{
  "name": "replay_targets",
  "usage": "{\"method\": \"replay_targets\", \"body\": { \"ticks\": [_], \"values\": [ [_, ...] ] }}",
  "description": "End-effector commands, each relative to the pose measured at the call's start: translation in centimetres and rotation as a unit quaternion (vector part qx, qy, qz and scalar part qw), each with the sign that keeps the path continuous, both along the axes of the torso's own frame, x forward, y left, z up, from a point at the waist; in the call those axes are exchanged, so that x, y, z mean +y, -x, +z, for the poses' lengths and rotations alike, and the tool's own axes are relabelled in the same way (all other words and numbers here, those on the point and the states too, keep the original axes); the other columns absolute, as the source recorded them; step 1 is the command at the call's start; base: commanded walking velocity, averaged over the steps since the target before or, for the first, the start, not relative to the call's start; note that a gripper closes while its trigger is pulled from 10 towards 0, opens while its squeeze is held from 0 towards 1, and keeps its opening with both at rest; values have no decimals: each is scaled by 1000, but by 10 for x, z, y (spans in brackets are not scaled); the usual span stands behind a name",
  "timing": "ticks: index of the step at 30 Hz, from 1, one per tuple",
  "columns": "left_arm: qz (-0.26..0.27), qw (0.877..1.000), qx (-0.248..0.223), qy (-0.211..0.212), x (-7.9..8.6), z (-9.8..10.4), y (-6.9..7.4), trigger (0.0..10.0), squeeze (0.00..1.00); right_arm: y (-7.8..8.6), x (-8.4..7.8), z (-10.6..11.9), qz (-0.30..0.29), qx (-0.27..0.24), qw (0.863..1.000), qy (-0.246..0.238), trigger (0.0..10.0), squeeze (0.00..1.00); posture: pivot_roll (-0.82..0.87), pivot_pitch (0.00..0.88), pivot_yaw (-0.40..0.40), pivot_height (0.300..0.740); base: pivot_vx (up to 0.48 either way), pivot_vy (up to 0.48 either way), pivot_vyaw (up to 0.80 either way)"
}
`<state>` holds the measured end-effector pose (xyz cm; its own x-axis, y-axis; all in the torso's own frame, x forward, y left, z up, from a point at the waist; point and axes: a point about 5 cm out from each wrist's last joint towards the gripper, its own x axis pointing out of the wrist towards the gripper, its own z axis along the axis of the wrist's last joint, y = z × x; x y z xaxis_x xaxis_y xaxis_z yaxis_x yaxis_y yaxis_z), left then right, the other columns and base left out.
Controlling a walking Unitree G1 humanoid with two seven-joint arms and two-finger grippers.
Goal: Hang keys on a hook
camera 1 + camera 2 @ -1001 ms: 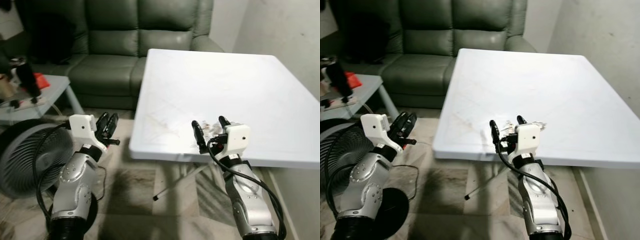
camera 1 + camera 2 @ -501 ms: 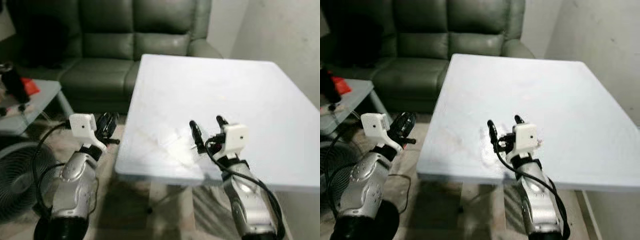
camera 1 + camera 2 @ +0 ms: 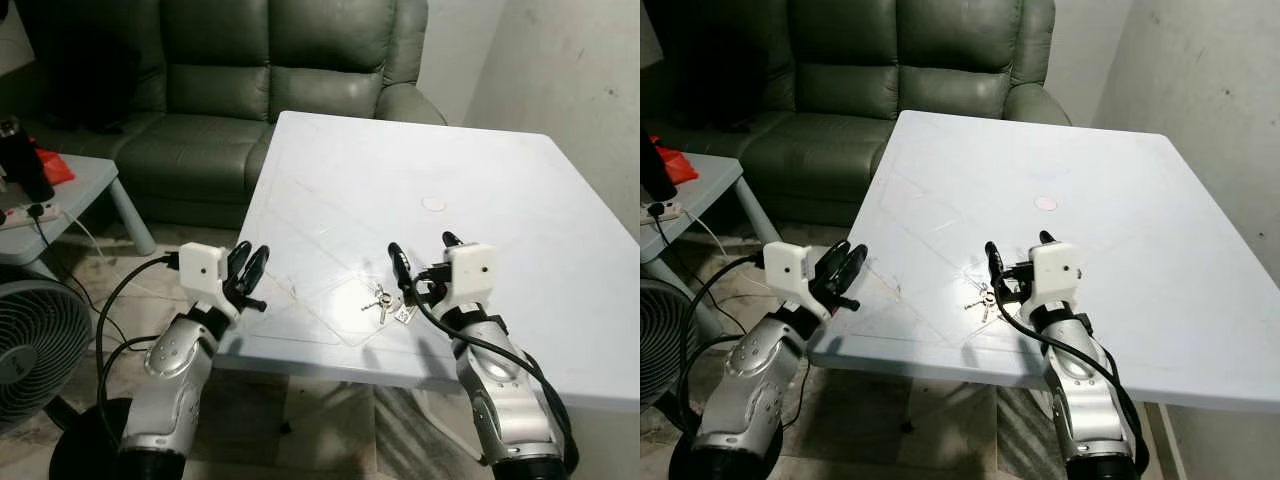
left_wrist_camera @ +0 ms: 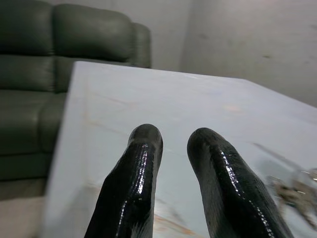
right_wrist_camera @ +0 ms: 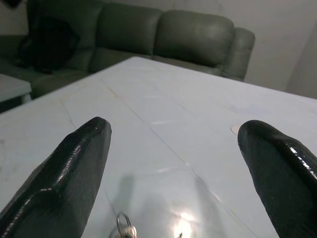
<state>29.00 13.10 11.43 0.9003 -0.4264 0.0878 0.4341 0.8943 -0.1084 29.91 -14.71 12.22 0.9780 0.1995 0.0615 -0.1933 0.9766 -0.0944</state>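
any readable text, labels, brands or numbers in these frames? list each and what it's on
None readable.
Tag on the keys, lying on the white table by the right gripper: dark markings on it, too small to read.
White wrist housings of the right gripper and left gripper: plain, no markings visible.

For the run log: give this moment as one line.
keys flat on white table | right gripper open, over keys | left gripper at table edge, jaws slightly apart | no grasp

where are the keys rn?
The keys lie on the white table near its front edge, just ahead of the open right gripper, left of its fingers in the head views.
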Motion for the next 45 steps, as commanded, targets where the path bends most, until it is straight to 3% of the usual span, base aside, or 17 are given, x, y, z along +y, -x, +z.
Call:
{"method": "replay_targets", "body": {
  "ticks": [1, 11, 20, 21, 22, 23, 24, 25, 45],
  "values": [
    [-26, 1000, -12, -7, -11, 5, 3, 10000, 0, -1, 0, 0, -6, 9, 1000, 11, 10000, 0, -72, 0, -39, 740, 0, 0, 0],
    [-89, 996, -3, -10, -42, 0, 29, 10000, 0, 0, 3, -10, -49, 77, 996, 0, 10000, 0, -51, 68, -66, 740, 0, 0, 0],
    [-100, 995, 4, -13, -46, 1, 40, 10000, 0, 2, 7, -10, -74, 102, 992, -18, 9725, 0, -53, 116, -63, 740, 0, 0, 0],
    [-103, 995, 5, -14, -47, 1, 41, 10000, 0, 2, 8, -10, -80, 101, 991, -19, 6353, 0, -55, 119, -61, 740, 0, 0, 0],
    [-103, 995, 5, -14, -47, 1, 41, 10000, 0, 1, 9, -9, -82, 100, 991, -21, 5569, 0, -56, 122, -60, 740, 0, 0, 0],
    [-106, 994, 7, -15, -47, 1, 42, 10000, 0, 0, 10, -9, -84, 99, 991, -21, 1961, 0, -56, 125, -59, 740, 0, 0, 0],
    [-107, 994, 8, -15, -48, 1, 42, 10000, 0, 0, 11, -8, -84, 99, 991, -21, 1961, 0, -56, 125, -59, 740, 0, 0, 0],
    [-108, 994, 8, -16, -48, 1, 42, 10000, 0, -1, 13, -7, -87, 94, 992, -18, 0, 0, -54, 131, -57, 740, 0, 0, 0],
    [-93, 995, 22, -5, -47, 4, 50, 10000, 0, -1, 26, -8, -67, 111, 992, -9, 0, 0, -25, 168, -85, 740, 0, 0, 0]
  ]
}}
